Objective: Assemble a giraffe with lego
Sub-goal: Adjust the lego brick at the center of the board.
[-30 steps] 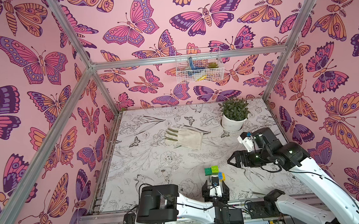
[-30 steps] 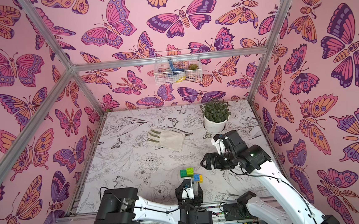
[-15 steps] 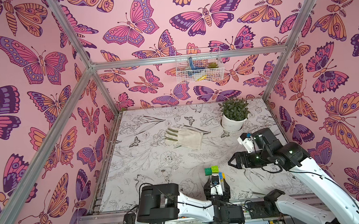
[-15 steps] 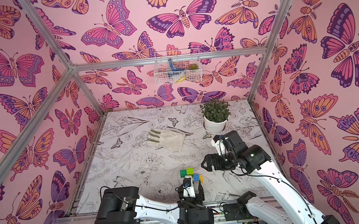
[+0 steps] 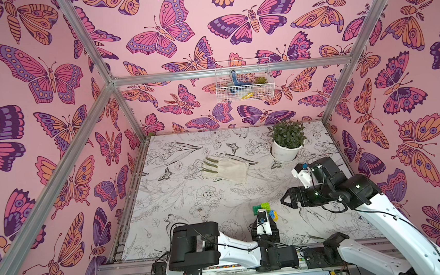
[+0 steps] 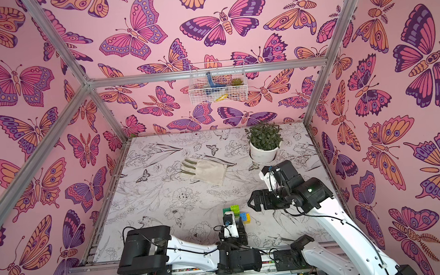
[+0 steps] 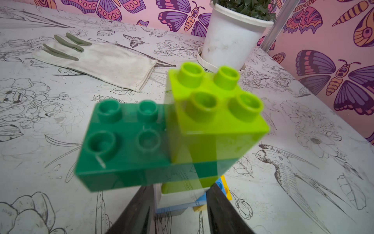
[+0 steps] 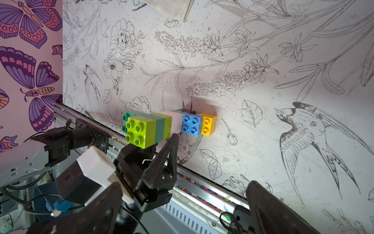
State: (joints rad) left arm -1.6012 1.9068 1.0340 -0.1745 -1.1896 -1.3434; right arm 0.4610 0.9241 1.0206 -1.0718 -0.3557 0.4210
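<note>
The giraffe [image 5: 266, 207] stands upright on the surface [image 5: 186, 205], near the front edge and right of the middle. From the top down it has a lime brick [image 7: 216, 113], a dark green long brick [image 7: 121, 145], another lime one, a white neck brick [image 8: 177, 121], then the blue body [image 8: 191, 124] on a yellow leg [image 8: 208, 124] and a black leg [image 8: 187, 111].

The left jaws reach in from the front edge and are drawn in narrow on the white neck brick, with the fingers [image 7: 139, 210] still closing toward its two sides. The left wrist view is blurred there.

The right jaws hang wide apart and empty above the surface, just right of the giraffe, with their tips turned toward it but not touching.

Farther back lie a glove [image 5: 226, 169] and a potted plant [image 5: 286, 143], well apart from the bricks. A wire basket [image 5: 245, 93] hangs on the back wall.
</note>
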